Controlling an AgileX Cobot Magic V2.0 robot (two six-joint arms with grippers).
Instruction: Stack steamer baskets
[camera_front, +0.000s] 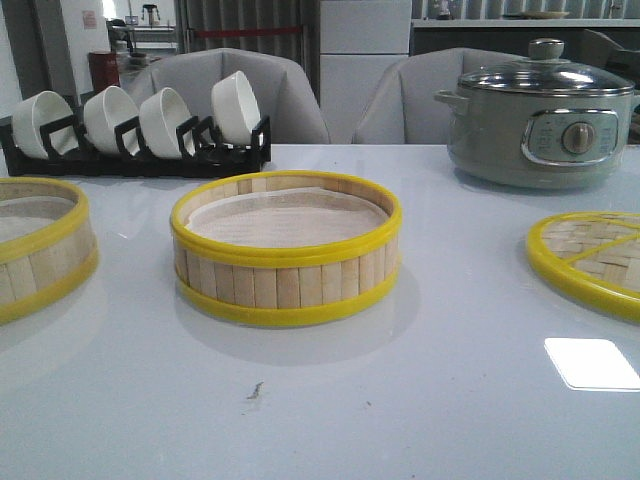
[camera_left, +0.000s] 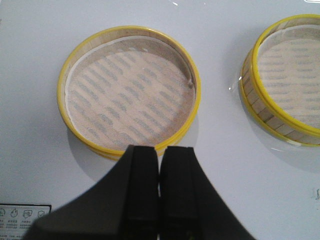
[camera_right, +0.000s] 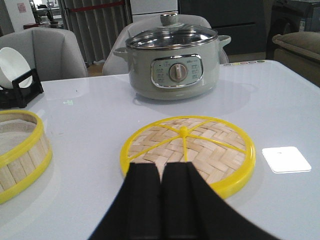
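Left steamer basket (camera_front: 40, 250) cropped; apparently unstacked beside centre basket (camera_front: 286, 248).

One steamer basket (camera_front: 286, 250) sits mid-bench (camera_front: 400, 400), a second basket (camera_front: 40, 245) cut off at the left edge. A woven lid (camera_front: 590, 262) lies flat at right. Behind stand a grey pot (camera_front: 542, 115) and a rack of white bowls (camera_front: 135, 130).

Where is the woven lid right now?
In the front view the woven lid lies flat at the table's right edge, in front of the grey pot, right of the central steamer basket.
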